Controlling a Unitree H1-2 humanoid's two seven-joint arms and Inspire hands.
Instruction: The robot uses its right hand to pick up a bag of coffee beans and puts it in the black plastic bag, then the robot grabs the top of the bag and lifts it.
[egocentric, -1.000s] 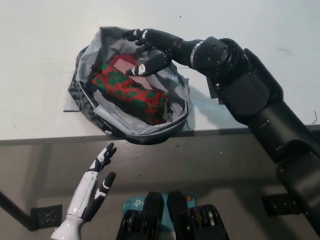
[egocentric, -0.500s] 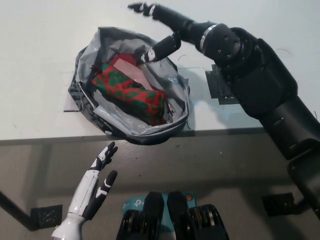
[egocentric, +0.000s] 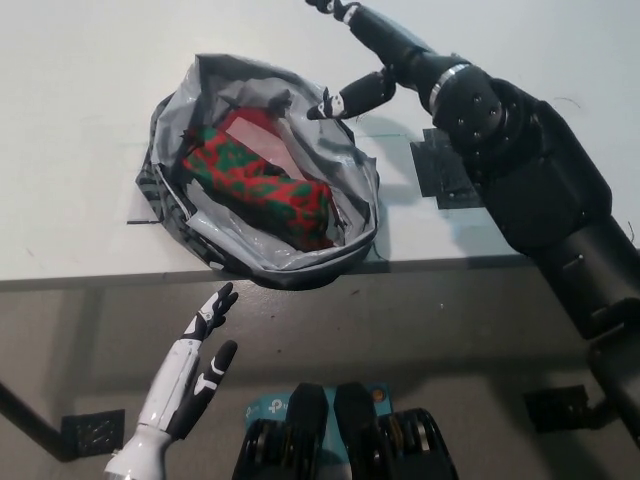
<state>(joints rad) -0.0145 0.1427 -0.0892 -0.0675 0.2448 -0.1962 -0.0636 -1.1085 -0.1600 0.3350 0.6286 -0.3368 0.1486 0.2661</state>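
Red-green coffee bag (egocentric: 262, 185) inside black plastic bag (egocentric: 165, 200), right hand (egocentric: 380, 55) fingers spread, empty, left hand (egocentric: 195, 365) open.

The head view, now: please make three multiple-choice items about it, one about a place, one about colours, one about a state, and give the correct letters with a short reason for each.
1. Where is the coffee bean bag?
A. on the bare table
B. inside the black plastic bag
C. in the right hand

2. Which colours does the coffee bean bag show?
A. red and green
B. blue and white
C. plain yellow

3. In what state is the right hand?
A. shut on the coffee bean bag
B. shut on the rim of the plastic bag
C. open, holding nothing

Answers:
1 B: the plastic bag's rim surrounds it on the table.
2 A: a red and green pattern covers it.
3 C: its fingers are spread above the far rim. The left hand rests open below the table edge.
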